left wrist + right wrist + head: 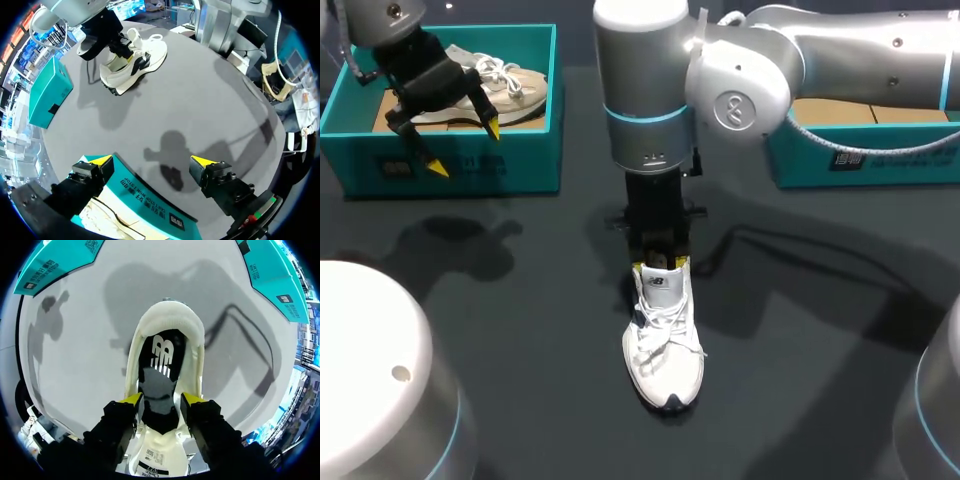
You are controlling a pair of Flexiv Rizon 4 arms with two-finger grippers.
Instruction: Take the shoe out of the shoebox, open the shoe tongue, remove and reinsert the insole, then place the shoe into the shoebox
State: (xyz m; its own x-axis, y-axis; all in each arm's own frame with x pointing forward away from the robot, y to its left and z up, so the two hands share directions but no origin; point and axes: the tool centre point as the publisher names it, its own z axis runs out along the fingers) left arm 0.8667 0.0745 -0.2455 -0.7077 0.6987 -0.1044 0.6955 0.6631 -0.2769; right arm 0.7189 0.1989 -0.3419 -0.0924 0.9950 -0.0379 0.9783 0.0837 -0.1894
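Observation:
A white laced shoe [664, 350] stands on the dark table in the middle, toe toward the front edge. My right gripper [660, 265] hangs straight down over its opening, just behind the tongue. In the right wrist view its fingertips [132, 399] stand apart at the tongue end of the shoe [167, 325], above the dark insole [159, 362] lying inside; right gripper [162, 399] open. My left gripper [465, 148] hangs open over the front wall of the teal shoebox [520, 160] at the back left. It [150, 161] holds nothing, with the shoebox wall [150, 197] below it.
A second, beige shoe [505, 85] lies in the left shoebox. Another teal box [860, 155] with a cardboard floor stands at the back right, under my right arm. Two white robot bases [370, 370] rise at the front corners.

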